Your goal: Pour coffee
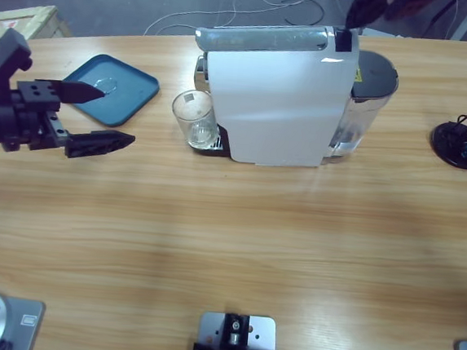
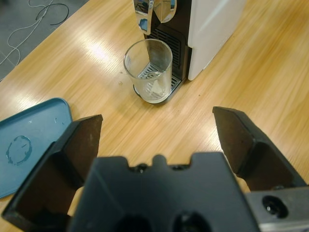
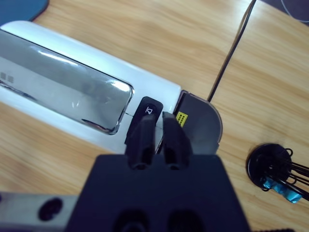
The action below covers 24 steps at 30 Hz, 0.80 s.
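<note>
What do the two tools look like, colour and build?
Left tool: matte black, two broad wedge-shaped fingers on a blocky black body with round screw holes, bare metal screws at the bracket. Right tool: same black finish, with narrow, ridged fingers seen end-on. No cables or markings visible on either.

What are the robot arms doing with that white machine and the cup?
They are making coffee. The right pincer, jaws shut, is over the black button on top of the white coffee machine. An empty glass waits on the machine's drip tray, with no coffee in it yet. The left pincer hangs open beside the blue tray, holding nothing.
</note>
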Each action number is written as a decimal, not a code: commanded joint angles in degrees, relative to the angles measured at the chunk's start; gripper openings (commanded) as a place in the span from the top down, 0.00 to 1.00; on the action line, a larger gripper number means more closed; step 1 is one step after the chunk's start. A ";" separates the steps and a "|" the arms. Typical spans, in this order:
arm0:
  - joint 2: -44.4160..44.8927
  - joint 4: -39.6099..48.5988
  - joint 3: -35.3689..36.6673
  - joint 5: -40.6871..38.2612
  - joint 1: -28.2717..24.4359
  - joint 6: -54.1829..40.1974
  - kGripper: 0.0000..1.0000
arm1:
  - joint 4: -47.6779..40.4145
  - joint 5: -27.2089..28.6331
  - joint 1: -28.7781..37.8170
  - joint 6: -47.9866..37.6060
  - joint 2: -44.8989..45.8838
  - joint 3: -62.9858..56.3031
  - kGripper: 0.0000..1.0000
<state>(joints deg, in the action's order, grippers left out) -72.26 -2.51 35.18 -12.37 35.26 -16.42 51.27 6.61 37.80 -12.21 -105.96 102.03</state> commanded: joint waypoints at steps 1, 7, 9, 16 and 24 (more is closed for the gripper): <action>0.63 0.92 -1.51 0.59 0.71 0.60 0.01 | -0.38 1.00 2.33 0.66 6.89 -4.24 0.00; 1.46 1.17 -1.43 0.70 0.99 1.00 0.01 | -0.54 0.17 2.72 0.25 5.59 -3.41 0.00; 1.75 1.36 -1.62 0.68 1.22 1.23 0.01 | -0.49 0.09 2.72 0.25 5.14 -2.71 0.00; 1.58 1.36 -1.64 0.79 1.48 1.47 0.01 | -0.40 0.09 2.72 0.25 4.45 -2.36 0.00; 1.77 1.01 -1.60 -0.55 1.48 1.70 0.01 | -0.12 0.07 2.99 0.16 3.71 -2.01 0.00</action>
<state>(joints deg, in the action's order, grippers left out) -71.52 -2.03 35.17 -12.38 36.19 -15.26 51.18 6.64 40.05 -12.14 -100.16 100.10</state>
